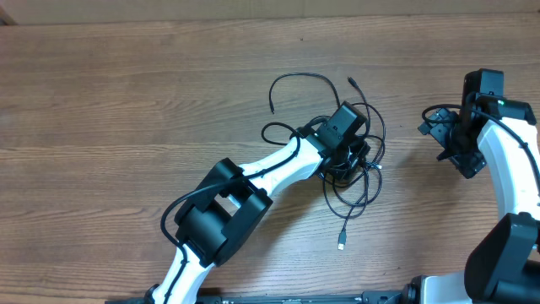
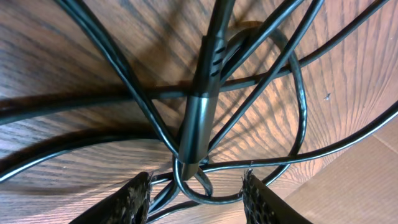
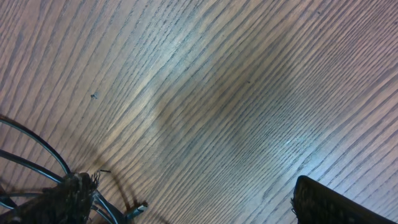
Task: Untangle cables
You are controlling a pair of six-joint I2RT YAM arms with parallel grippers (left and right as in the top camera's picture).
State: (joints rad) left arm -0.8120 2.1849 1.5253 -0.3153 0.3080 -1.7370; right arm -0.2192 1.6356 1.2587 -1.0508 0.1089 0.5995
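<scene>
The cables lie as one black tangle on the wooden table, with a loop trailing up-left and a plug end trailing toward the front. My left gripper is down on the tangle's middle. In the left wrist view, its fingers stand apart around a small cable loop and touch none of it. A long plug body sits just ahead where several strands cross. My right gripper hovers to the right of the tangle, open over bare wood, with a small plug by its left finger.
The wooden table stretches wide to the left and back. My left arm lies diagonally across the front middle. The right arm stands along the right edge. A lighter board shows at the left wrist view's lower right.
</scene>
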